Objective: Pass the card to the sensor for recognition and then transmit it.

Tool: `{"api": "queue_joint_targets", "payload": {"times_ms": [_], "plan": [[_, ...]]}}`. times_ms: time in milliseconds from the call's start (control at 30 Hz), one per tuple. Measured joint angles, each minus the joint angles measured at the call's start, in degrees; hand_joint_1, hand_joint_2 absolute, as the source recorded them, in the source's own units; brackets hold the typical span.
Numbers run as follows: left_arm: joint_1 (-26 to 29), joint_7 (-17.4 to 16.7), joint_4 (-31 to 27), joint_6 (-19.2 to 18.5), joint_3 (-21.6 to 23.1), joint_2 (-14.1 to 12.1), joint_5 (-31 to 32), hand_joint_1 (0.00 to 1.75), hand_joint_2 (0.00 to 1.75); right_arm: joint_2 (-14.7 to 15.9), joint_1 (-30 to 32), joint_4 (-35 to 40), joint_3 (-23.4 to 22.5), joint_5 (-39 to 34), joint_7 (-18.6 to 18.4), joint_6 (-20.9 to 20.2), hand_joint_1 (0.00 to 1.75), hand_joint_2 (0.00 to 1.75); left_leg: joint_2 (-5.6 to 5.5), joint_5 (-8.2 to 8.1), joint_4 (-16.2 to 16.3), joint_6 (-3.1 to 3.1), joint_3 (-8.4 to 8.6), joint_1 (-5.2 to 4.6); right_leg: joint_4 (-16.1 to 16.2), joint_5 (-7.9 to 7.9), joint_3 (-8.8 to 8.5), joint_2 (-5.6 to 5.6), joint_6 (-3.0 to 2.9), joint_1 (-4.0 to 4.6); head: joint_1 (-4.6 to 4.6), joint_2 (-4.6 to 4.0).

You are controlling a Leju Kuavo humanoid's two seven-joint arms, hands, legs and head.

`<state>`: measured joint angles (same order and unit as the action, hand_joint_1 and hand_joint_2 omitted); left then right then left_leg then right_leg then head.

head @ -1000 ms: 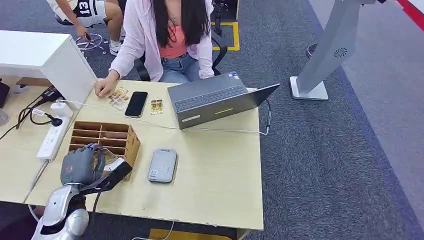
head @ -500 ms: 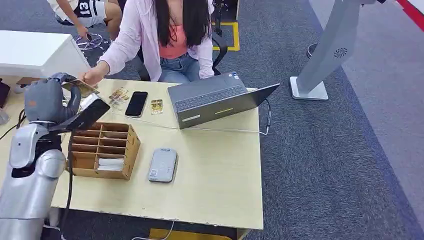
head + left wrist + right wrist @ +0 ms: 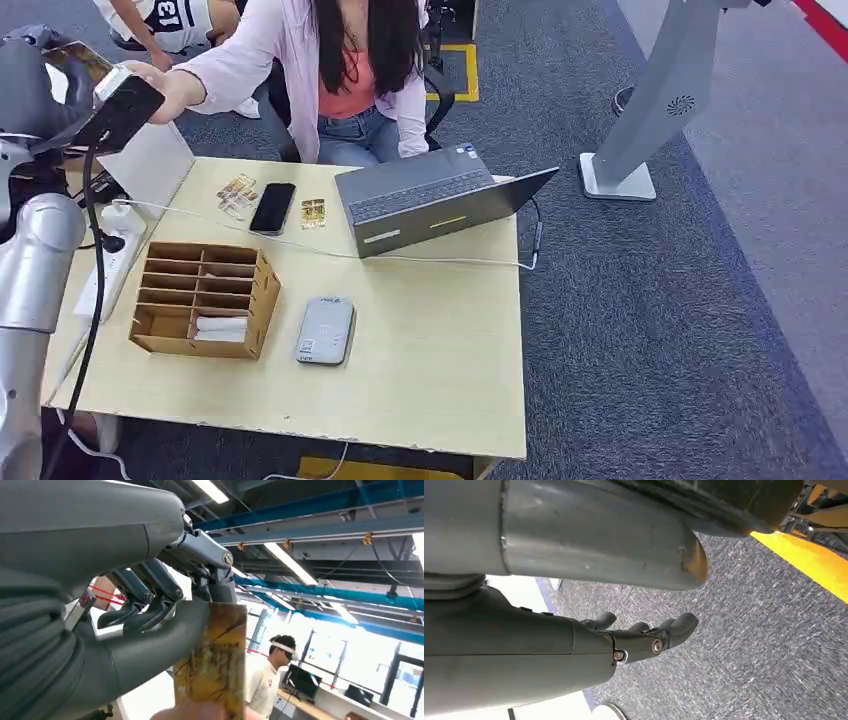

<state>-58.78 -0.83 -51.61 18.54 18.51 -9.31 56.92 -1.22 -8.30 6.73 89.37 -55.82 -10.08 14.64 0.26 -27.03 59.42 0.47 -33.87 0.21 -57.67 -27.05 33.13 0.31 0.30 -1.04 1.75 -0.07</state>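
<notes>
- Table (image 3: pixel 430 390): light wood, person (image 3: pixel 345 70) in a pale pink shirt seated at the far side.
- Laptop (image 3: pixel 430 200): open, grey, on the far half of the table, cable trailing off its right side.
- Wooden organizer (image 3: pixel 205 300): cardboard-brown compartment box on the near left part; something white lies in one near compartment.
- Sensor (image 3: pixel 325 330): grey reader pad lying flat just right of the organizer, nothing on it.
- Power strip (image 3: pixel 110 265): white, along the table's left edge.
- Phone (image 3: pixel 273 208): dark, flat near the far edge, small cards either side of it.
- Left hand (image 3: pixel 35 85): raised high at far left, well above the table. Thumb and fingers (image 3: pixel 150 612) pinch the card (image 3: pixel 212 665).
- Card: yellow-brown, mottled, upright in the left hand's grip; the person's hand (image 3: pixel 165 90) is reaching to it, a fingertip touching its free edge.
- Right hand (image 3: pixel 574 655): hanging over grey carpet, fingers lightly bent, apart, holding nothing.
</notes>
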Motion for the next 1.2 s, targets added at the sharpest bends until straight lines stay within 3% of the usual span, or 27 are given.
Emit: {"api": "queue_joint_targets", "payload": {"times_ms": [400, 533, 567, 800, 867, 933, 1200], "plan": [[-0.6, 0.0, 4.7, 0.1, 0.0, 0.7, 0.3, 1.75, 1.75, 0.0, 0.0, 0.0, 0.0, 0.0, 0.0, 0.1, 0.00, 0.00, 0.10, -0.01, 0.0, 0.00, -0.06, 0.00, 0.0, 0.00, 0.11, 0.12, 0.00, 0.00, 0.00, 0.00], [-1.5, -1.6, 6.2, 0.0, 0.0, 0.8, 1.6, 1.75, 1.75, 0.0, 0.0, 0.0, 0.0, 0.6, 0.0, -0.1, 0.00, 0.00, 0.11, -0.01, 0.0, 0.00, -0.14, 0.00, 0.0, 0.00, 0.18, 0.13, 0.00, 0.00, 0.00, 0.00], [-1.8, -1.6, 7.0, 0.0, 0.0, 0.8, 1.7, 0.02, 1.75, 0.0, 0.0, 0.0, 0.0, 0.7, 0.0, -0.2, 0.00, 0.00, 0.11, -0.01, 0.0, 0.00, -0.14, 0.00, 0.0, 0.00, 0.18, 0.13, 0.00, 0.00, 0.00, 0.00], [-2.3, -1.1, 10.8, 3.8, 0.0, 1.0, 2.0, 0.00, 1.75, 0.0, 0.0, 0.0, 0.0, 0.7, -0.6, -0.2, 0.00, 0.00, 0.07, -0.01, 0.0, 0.00, -0.14, 0.00, 0.0, 0.00, 0.16, 0.10, 0.00, 0.00, 0.00, 0.00], [-1.8, 3.6, 11.0, 8.0, 0.0, 1.0, -1.1, 0.00, 1.75, 0.0, 0.0, 0.0, 0.0, 0.2, -0.6, -0.2, 0.00, 0.00, 0.06, 0.00, 0.0, 0.00, -0.17, 0.00, 0.0, 0.01, 0.13, 0.09, 0.01, 0.00, 0.02, 0.00], [2.0, 7.6, 7.0, 12.0, -0.8, 0.6, -2.8, 0.00, 1.75, 0.0, 0.0, 0.0, 0.0, -0.1, -0.5, -0.2, 0.00, 0.00, 0.10, -0.02, 0.0, 0.02, -0.01, -0.08, 0.0, 0.00, 0.03, 0.11, 0.01, -0.08, -0.02, 0.00], [15.3, 12.4, -6.4, 15.1, -4.4, -0.1, -7.4, 0.00, 1.75, 0.0, 0.2, 0.0, 0.0, -1.2, -0.9, 0.0, 0.00, 0.00, 0.04, -0.02, 0.0, 0.02, -0.11, -0.03, 0.0, -0.03, 0.08, 0.05, 0.01, -0.03, -0.11, 0.00]]}}
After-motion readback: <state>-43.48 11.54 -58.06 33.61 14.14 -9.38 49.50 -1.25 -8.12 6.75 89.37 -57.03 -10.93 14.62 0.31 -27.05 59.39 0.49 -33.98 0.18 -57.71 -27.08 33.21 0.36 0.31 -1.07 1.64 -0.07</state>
